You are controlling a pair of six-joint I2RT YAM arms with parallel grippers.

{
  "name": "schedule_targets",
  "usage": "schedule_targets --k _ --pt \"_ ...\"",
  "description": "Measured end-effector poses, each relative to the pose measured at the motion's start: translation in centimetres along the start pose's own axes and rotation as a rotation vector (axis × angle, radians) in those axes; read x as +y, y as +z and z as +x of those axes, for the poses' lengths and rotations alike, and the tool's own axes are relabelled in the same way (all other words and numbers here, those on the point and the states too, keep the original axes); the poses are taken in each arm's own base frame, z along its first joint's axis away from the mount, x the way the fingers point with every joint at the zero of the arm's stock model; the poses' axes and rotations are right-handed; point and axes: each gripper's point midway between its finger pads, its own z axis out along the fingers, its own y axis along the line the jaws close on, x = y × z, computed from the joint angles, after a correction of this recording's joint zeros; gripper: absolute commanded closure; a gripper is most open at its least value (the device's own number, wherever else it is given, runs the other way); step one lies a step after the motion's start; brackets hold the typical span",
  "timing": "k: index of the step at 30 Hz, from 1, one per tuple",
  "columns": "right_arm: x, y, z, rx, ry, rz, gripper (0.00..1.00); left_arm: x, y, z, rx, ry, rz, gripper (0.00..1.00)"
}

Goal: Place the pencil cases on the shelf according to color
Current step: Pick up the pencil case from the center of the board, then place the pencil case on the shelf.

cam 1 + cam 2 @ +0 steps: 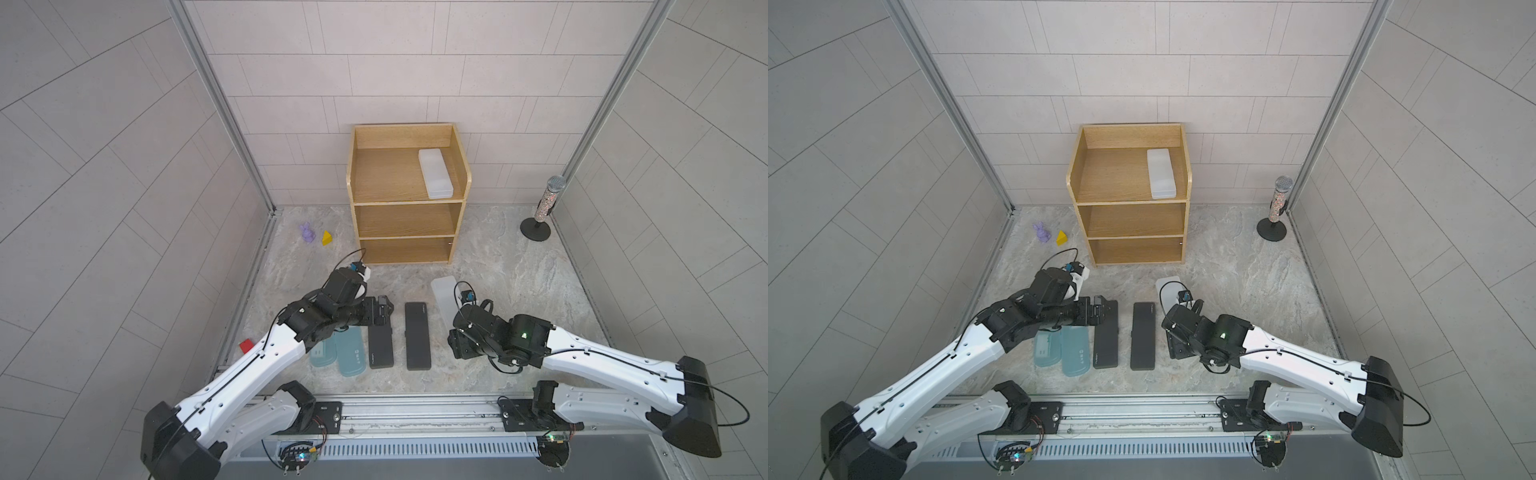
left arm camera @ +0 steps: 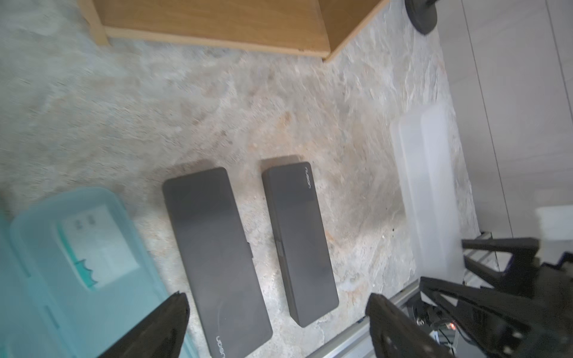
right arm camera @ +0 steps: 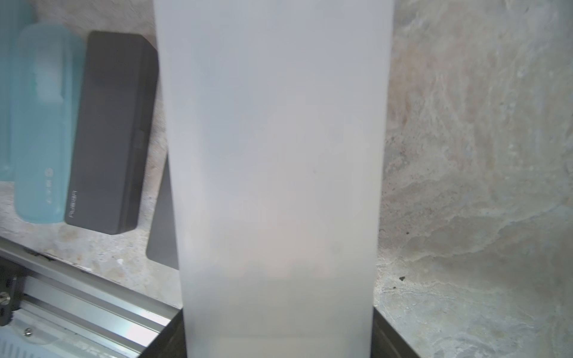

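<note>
Right jaws closed on frosted white pencil case [image 3: 273,155]; left jaws wide, empty. Pickup step, by the look; next, lift, carry to shelf [image 1: 407,203] top beside matching white case [image 1: 435,173].

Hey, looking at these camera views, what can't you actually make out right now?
- Right tool fingertips: its own wrist hides them in both top views; the white case fills the right wrist view.
- Teal cases: far ends under the left arm in both top views.
- Shelf, lower tiers: backs hidden by the boards above.
- Black cases, lettering: too small in both top views, readable only in wrist views.
</note>
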Motion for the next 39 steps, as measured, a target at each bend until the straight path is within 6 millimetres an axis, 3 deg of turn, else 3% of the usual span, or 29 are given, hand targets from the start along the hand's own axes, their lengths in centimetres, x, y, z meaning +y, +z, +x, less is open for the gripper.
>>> schedule_targets --k 5,10,15,20,23,26,29,39 --pt "1.1 -2.1 -2.4 -0.056 -0.009 -0.025 0.54 0.9 -1.0 0.2 -0.055 0.001 -0.059 0.04" --pt "2.4 -4.1 -4.9 -0.117 -0.028 -0.053 0.54 1.1 -5.7 -2.1 -0.255 0.070 -0.059 0.00" --pt "4.5 -6.3 -8.1 -0.179 -0.063 -0.091 0.54 0.3 -9.0 -4.5 -0.368 0.135 -0.051 0.00" --pt "6.3 -7.8 -11.4 -0.231 -0.085 -0.110 0.54 1.1 -7.9 -6.8 -0.330 0.132 -0.121 0.00" --pt "7.3 -8.1 -13.1 -0.249 -0.093 -0.113 0.54 3.4 -6.9 -7.2 -0.286 0.065 -0.147 0.00" --pt "8.3 -8.0 -14.8 -0.261 -0.099 -0.112 0.54 6.0 -7.4 -8.1 -0.303 -0.037 -0.152 0.00" --pt "9.1 -7.6 -16.5 -0.275 -0.104 -0.119 0.54 7.3 -7.8 -9.0 -0.320 -0.098 -0.132 0.01" --pt "10.2 -6.8 -23.3 -0.353 -0.103 -0.085 0.53 6.2 -6.4 -9.2 -0.296 -0.093 -0.027 0.00"
